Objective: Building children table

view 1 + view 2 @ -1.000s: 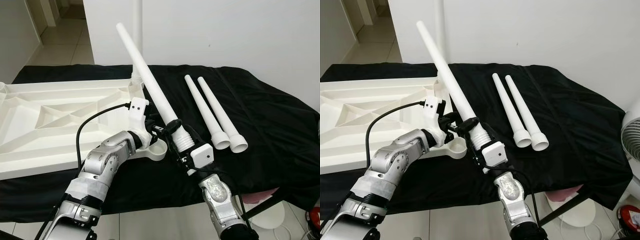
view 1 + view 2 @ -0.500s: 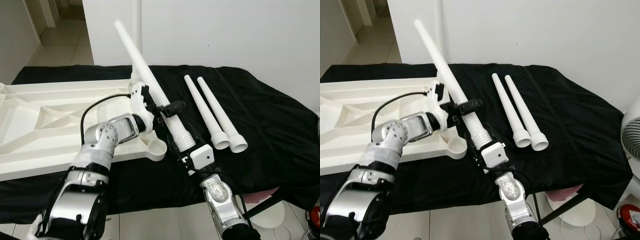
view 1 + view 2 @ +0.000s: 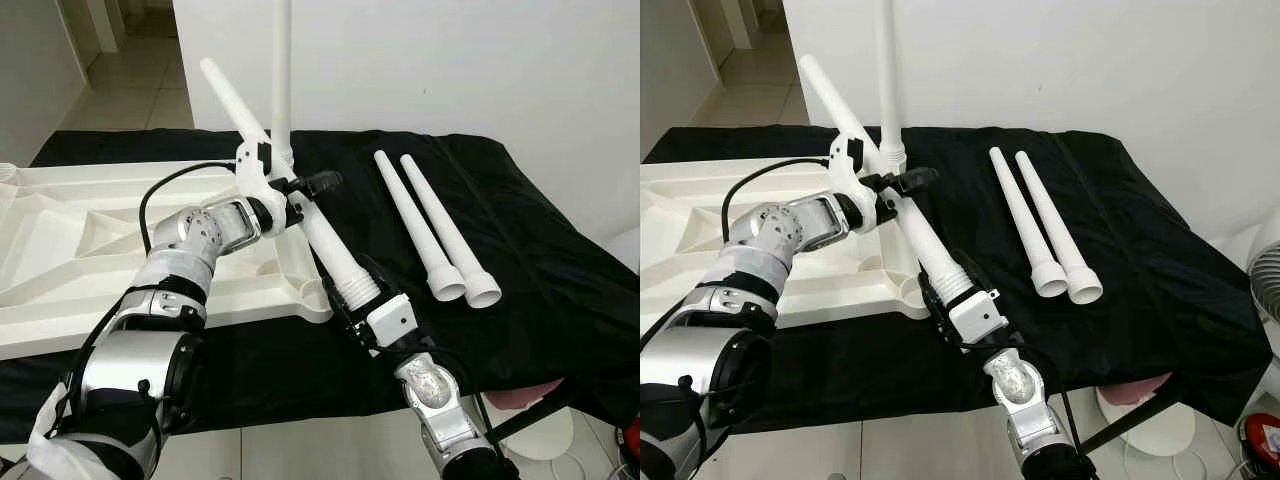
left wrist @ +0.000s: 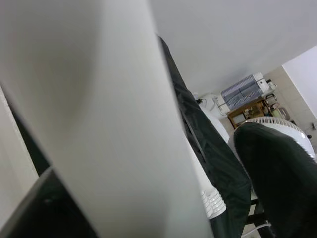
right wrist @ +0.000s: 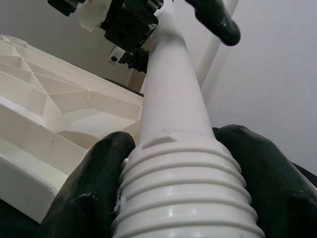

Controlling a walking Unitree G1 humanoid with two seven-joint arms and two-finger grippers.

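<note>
While the right hand clamps it, white tapered leg (image 3: 310, 215) tilted, ribbed end down.

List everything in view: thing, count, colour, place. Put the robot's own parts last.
table top: 1, white, upside down on the black cloth at the robot's left, ribs facing up
held table leg: 1, white, slanting up over the table top's near right corner, threaded end in the right hand
mounted table leg: 1, white, upright at the table top's far right corner
loose table legs: 2, white, side by side on the cloth to the right
cloth: 1, black, covering the work surface
fan: 1, white, right edge
left hand: 1, black fingers, on the held leg's middle
right hand: 1, black fingers, on the threaded end
</note>
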